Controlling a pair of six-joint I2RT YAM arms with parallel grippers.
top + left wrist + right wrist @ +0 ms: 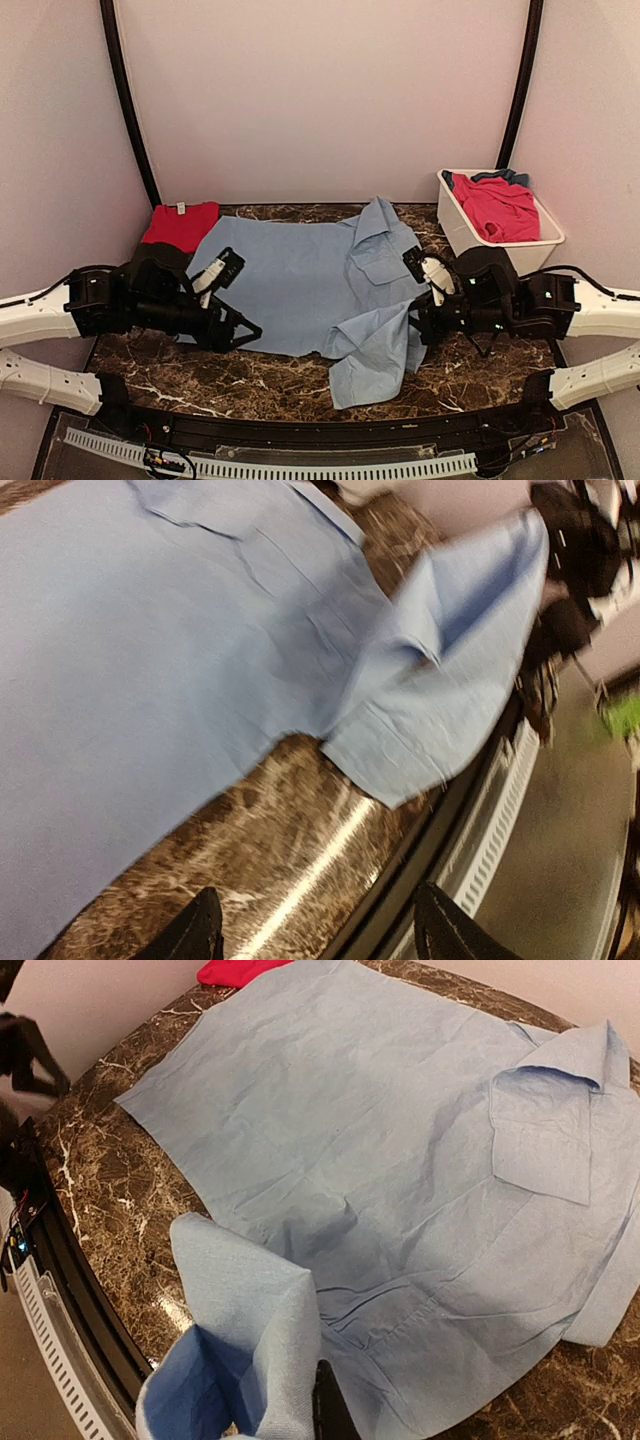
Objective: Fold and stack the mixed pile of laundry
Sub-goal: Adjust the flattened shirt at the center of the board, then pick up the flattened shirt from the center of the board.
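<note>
A large light-blue collared shirt (300,280) (380,1140) lies spread flat across the marble table, chest pocket (540,1145) up. My right gripper (422,322) (300,1415) is shut on the shirt's near sleeve (375,350) (250,1320) and holds its bunched edge off the table. Beside the shirt's near edge my left gripper (246,330) (320,930) stands open over bare marble, nothing between its fingers. The shirt (130,650) fills the left wrist view's upper part. A folded red piece (180,225) lies at the back left.
A white plastic tub (455,228) stands at the back right with a pink-red piece (495,205) and a darker blue piece (515,177) in it. The table's near edge (420,840) runs just below the sleeve. Walls close in the back and both sides.
</note>
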